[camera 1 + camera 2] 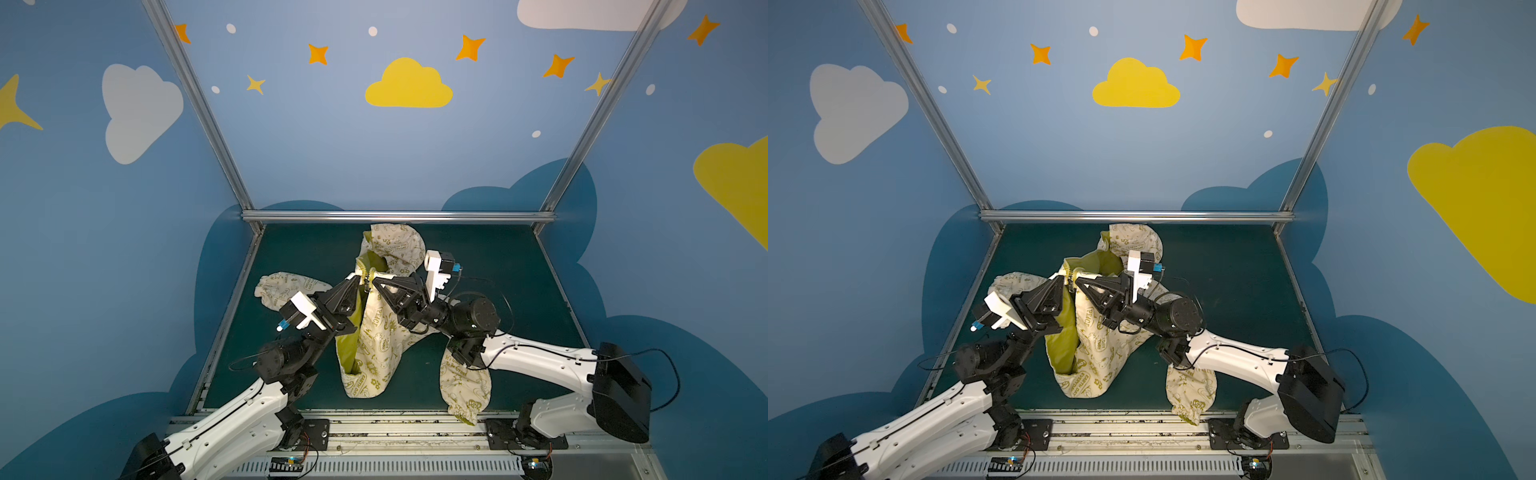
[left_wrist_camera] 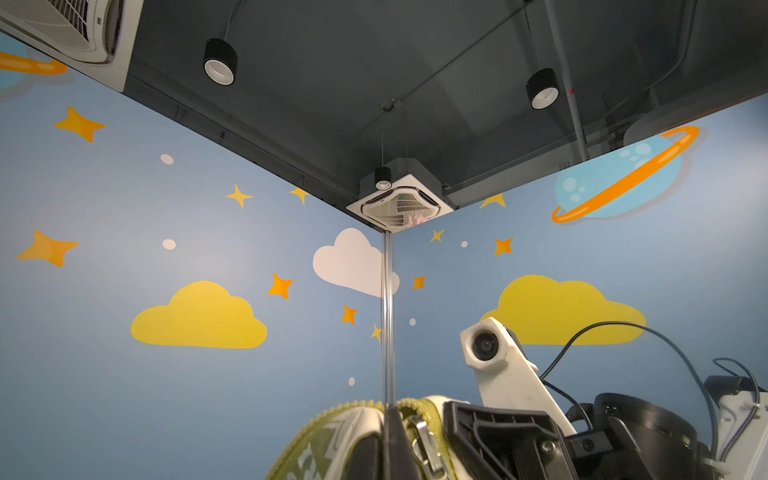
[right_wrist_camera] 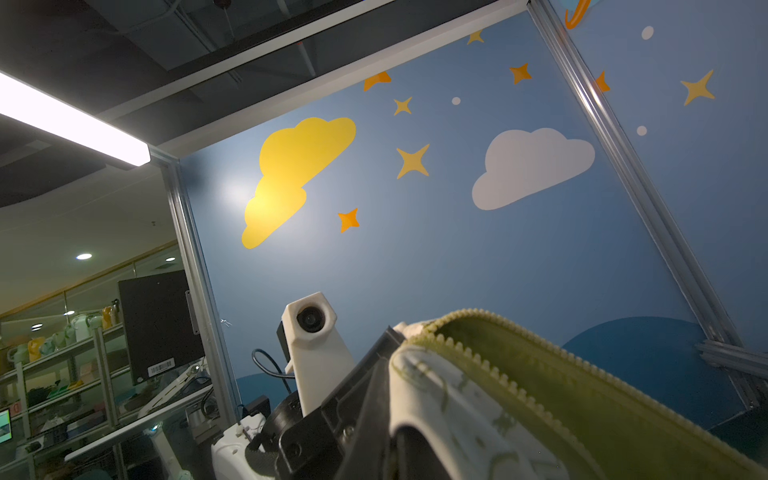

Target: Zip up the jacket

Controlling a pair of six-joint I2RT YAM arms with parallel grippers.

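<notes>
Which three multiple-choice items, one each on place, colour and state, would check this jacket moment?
1. The left gripper and right gripper pinch the jacket at: A the cuffs; B the zipper edges; C the hood.
2. The lining is: A red; B olive-green; C black.
3. The jacket front is: A fully zipped; B folded flat; C open.
Answers: B, both wrist views show toothed edges at the closed jaws; B, green shows inside the opening in both top views; C, the two edges hang apart below the grippers.
</notes>
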